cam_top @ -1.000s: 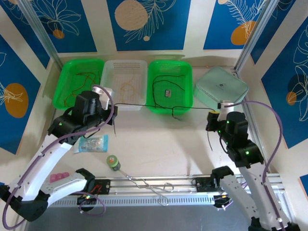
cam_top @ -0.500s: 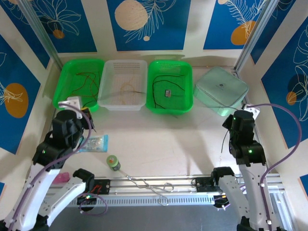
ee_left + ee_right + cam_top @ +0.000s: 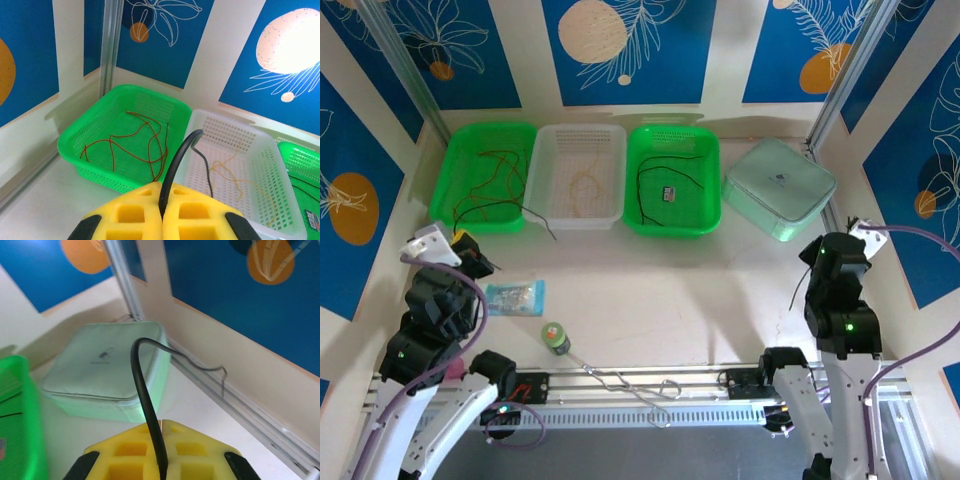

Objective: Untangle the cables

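Left wrist: both pincers clenched on black cables, remaining cables lying in the baskets.
Left pincer (image 3: pixel 162 194) clamps black cable (image 3: pixel 174 162), which arcs toward the white basket (image 3: pixel 240 134). Yellow-tan cable (image 3: pixel 235 175) lies inside that basket. Red cables (image 3: pixel 145 145) in left green basket (image 3: pixel 100 172) just beside it, loose black cables (image 3: pixel 642 195) in right green basket (image 3: pixel 672 228) on its other side. Right pincer (image 3: pixel 161 429), well right of the white basket, clamps other black cable (image 3: pixel 141 385).

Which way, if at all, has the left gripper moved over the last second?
Yes. The left gripper drew back toward the near left, away from the white basket.
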### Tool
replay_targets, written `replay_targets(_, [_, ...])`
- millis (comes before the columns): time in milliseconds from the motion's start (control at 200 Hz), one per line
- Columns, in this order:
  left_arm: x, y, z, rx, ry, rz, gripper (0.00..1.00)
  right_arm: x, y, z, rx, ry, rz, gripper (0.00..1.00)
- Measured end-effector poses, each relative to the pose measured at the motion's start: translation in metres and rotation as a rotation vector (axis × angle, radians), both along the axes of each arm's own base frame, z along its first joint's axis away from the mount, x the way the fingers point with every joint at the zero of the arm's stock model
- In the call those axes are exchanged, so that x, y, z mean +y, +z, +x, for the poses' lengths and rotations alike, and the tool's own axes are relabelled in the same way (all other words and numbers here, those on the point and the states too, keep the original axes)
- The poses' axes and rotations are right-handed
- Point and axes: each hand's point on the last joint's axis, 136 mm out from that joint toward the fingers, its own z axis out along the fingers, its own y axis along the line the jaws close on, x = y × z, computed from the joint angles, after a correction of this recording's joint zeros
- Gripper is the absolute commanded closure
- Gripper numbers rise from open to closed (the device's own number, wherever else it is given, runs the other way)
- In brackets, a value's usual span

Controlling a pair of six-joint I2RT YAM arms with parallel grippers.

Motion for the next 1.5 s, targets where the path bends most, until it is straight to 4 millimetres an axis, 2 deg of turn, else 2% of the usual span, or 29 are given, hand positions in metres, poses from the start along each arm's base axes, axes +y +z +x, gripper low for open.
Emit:
replay_targets(90, [-0.004, -0.001, 0.003, 0.008, -0.017, 0.000, 1.00, 0.012, 0.023, 0.005, -0.055, 0.083, 0.002, 1.00])
replay_targets(255, [-0.015, -0.008, 0.010, 0.032, -0.062, -0.018, 1.00, 0.038, 0.081, 0.017, -0.192, 0.243, 0.017, 1.00])
replay_targets(400, [-0.023, -0.020, 0.015, 0.060, -0.097, -0.046, 1.00, 0.062, 0.125, 0.039, -0.275, 0.378, 0.057, 1.00])
replay_targets(525, [-0.030, -0.029, 0.017, 0.078, -0.125, -0.083, 1.00, 0.090, 0.143, 0.068, -0.288, 0.490, 0.102, 1.00])
replay_targets(635, [-0.038, -0.036, 0.019, 0.093, -0.157, -0.122, 1.00, 0.130, 0.150, 0.100, -0.272, 0.612, 0.109, 1.00])
replay_targets(720, [-0.043, -0.044, 0.021, 0.111, -0.173, -0.151, 1.00, 0.162, 0.150, 0.124, -0.243, 0.687, 0.082, 1.00])
replay_targets(805, [-0.047, -0.052, 0.022, 0.129, -0.185, -0.174, 1.00, 0.185, 0.151, 0.143, -0.222, 0.730, 0.050, 1.00])
replay_targets(920, [-0.050, -0.055, 0.023, 0.140, -0.195, -0.185, 1.00, 0.193, 0.156, 0.160, -0.218, 0.728, 0.000, 1.00])
replay_targets(1071, [-0.051, -0.058, 0.025, 0.155, -0.198, -0.166, 1.00, 0.191, 0.164, 0.168, -0.242, 0.706, -0.042, 1.00])
replay_targets(1196, [-0.053, -0.061, 0.029, 0.189, -0.205, -0.128, 1.00, 0.196, 0.160, 0.180, -0.239, 0.709, -0.048, 1.00])
replay_targets(1271, [-0.054, -0.060, 0.031, 0.198, -0.209, -0.109, 1.00, 0.203, 0.147, 0.196, -0.217, 0.710, -0.044, 1.00])
replay_targets(1336, [-0.054, -0.060, 0.031, 0.201, -0.211, -0.100, 1.00, 0.210, 0.128, 0.212, -0.175, 0.712, -0.036, 1.00])
replay_targets(1501, [-0.053, -0.062, 0.029, 0.217, -0.212, -0.085, 1.00, 0.230, 0.060, 0.255, -0.028, 0.709, -0.005, 1.00])
